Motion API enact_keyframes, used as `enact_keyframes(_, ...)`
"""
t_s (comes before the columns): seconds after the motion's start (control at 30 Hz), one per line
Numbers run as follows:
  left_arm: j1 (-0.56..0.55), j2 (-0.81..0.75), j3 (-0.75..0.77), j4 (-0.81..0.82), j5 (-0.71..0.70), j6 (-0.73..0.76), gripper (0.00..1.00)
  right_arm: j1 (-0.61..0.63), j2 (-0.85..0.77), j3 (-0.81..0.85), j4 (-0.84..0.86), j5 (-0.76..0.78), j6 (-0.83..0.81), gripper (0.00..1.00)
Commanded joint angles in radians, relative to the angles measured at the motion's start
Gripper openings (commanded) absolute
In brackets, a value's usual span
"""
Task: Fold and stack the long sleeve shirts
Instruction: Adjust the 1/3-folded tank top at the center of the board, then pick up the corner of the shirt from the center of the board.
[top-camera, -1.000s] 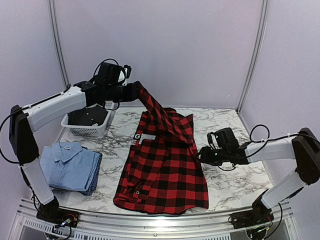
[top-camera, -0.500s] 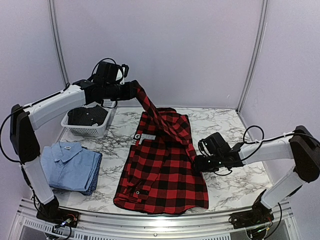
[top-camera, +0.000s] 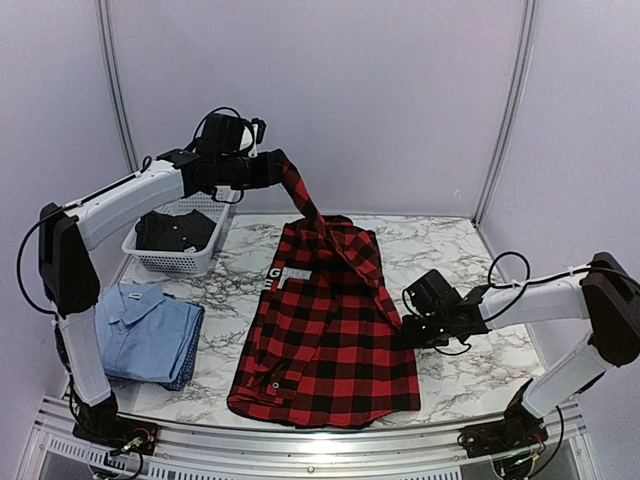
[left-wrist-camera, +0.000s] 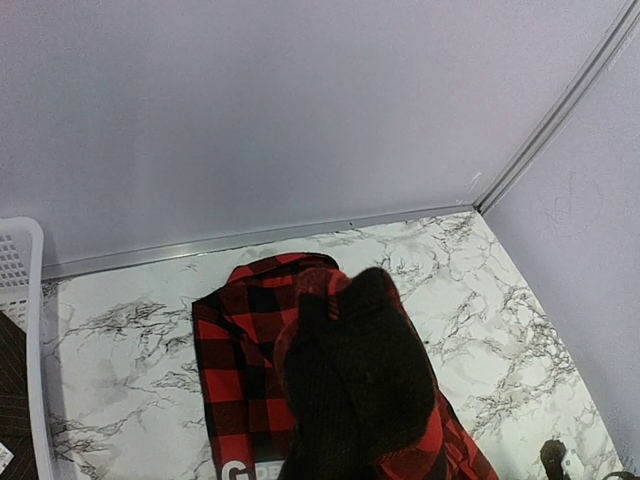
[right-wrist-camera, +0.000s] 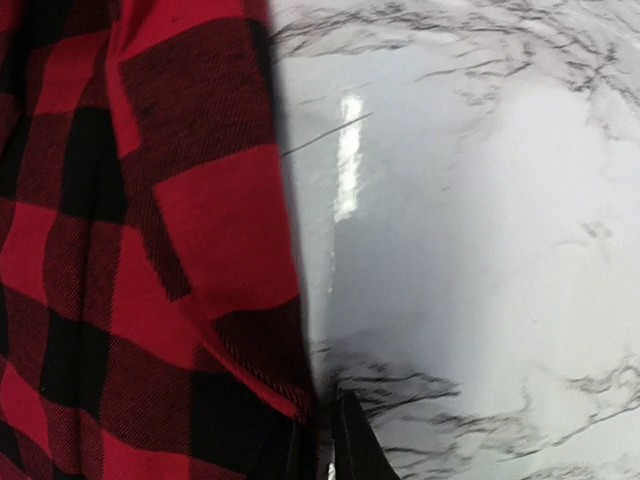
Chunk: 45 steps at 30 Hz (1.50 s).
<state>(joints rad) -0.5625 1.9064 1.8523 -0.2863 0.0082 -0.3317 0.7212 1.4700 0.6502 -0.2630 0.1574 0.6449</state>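
Slid right gripper (top-camera: 408, 328) onto flannel shirt (top-camera: 320, 340)'s right edge on the bench (top-camera: 470, 370); nearly shut, whether still closing impossible to tell. Kept sleeve pinched aloft in shut left gripper (top-camera: 275, 168). Likely readied a sleeve fold.

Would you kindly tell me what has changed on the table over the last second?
The left gripper, still clamped on the sleeve of the flannel shirt, raised it slightly. The right gripper came down onto the shirt's right edge; it is nearly shut, but whether it is still closing is unclear. The blue shirt and basket stayed put.

Matt flannel shirt (top-camera: 330, 340), glossy marble tabletop (top-camera: 470, 250)
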Motion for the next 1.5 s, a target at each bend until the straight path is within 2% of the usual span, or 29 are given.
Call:
enact_keyframes(0.0, 0.006, 0.068, 0.094, 0.001, 0.033, 0.002, 0.00, -0.114, 0.016, 0.050, -0.009, 0.045, -0.057, 0.09)
enact_keyframes(0.17, 0.008, 0.146, 0.197, 0.000, 0.023, -0.001, 0.00, -0.191, 0.018, 0.096, -0.026, 0.046, -0.121, 0.10)
enact_keyframes(0.27, 0.017, 0.188, 0.261, -0.001, 0.037, -0.010, 0.00, -0.194, 0.012, 0.112, -0.045, 0.021, -0.135, 0.18)
enact_keyframes(0.43, 0.021, 0.211, 0.303, 0.000, 0.052, -0.010, 0.00, -0.166, -0.101, 0.029, -0.081, -0.043, -0.080, 0.41)
enact_keyframes(0.53, 0.023, 0.212, 0.305, 0.001, 0.059, -0.007, 0.00, -0.114, -0.210, -0.041, -0.122, -0.057, -0.002, 0.46)
enact_keyframes(0.73, 0.024, 0.214, 0.302, 0.003, 0.068, -0.001, 0.00, 0.088, -0.403, -0.144, -0.241, -0.057, 0.242, 0.44)
enact_keyframes(0.83, 0.024, 0.214, 0.301, 0.006, 0.073, -0.005, 0.00, 0.199, -0.462, -0.165, -0.352, -0.005, 0.370, 0.42)
enact_keyframes(0.93, 0.024, 0.211, 0.301, 0.011, 0.079, -0.009, 0.00, 0.259, -0.500, -0.175, -0.463, 0.046, 0.457, 0.40)
enact_keyframes(1.13, 0.026, 0.207, 0.302, 0.019, 0.081, -0.007, 0.00, 0.300, -0.498, -0.184, -0.512, 0.080, 0.535, 0.35)
enact_keyframes(1.47, 0.027, 0.202, 0.291, 0.022, 0.089, -0.010, 0.00, 0.307, -0.445, -0.182, -0.539, 0.107, 0.549, 0.30)
